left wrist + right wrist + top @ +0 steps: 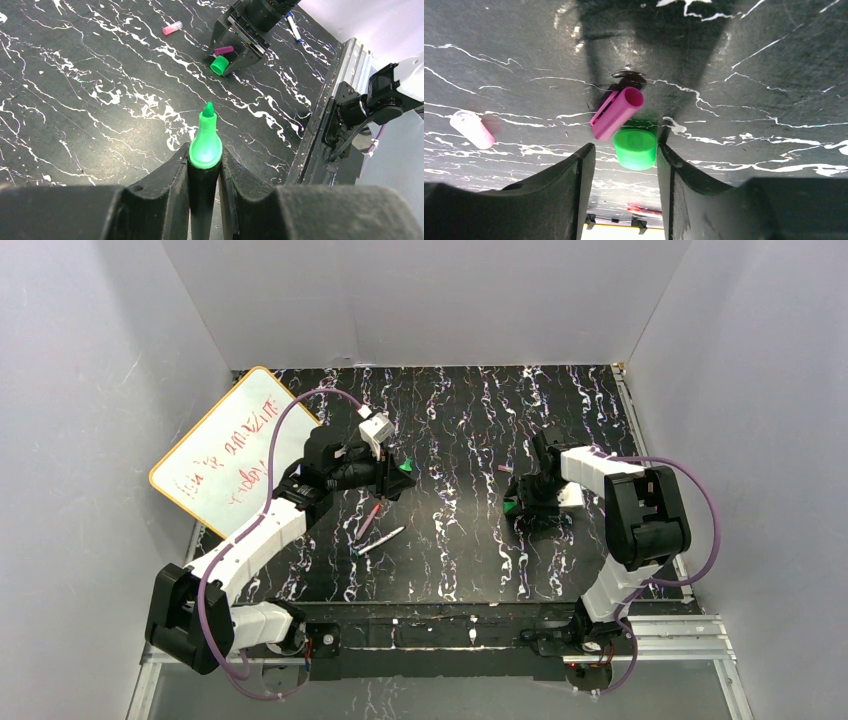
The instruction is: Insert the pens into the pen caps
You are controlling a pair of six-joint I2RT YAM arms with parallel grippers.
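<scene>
My left gripper [205, 156] is shut on the thick black pen with the green tip [205, 145] and holds it above the mat, tip pointing up; it also shows in the top view [398, 472]. My right gripper [625, 151] is open and low over the mat at centre right [517, 504]. The green cap [635, 148] lies between its fingers, against the right one. The magenta cap [616, 113] lies just beyond, touching the green cap. The pale pink cap [472, 129] lies apart to the left. The magenta pen [367, 521] and white-grey pen [380, 540] lie near the left arm.
The yellow-rimmed whiteboard [230, 445] leans at the far left. White walls enclose the black marbled mat [450, 570]. A metal rail [660, 635] runs along the near edge. A slim white thing with a blue end [293, 27] lies behind my right gripper.
</scene>
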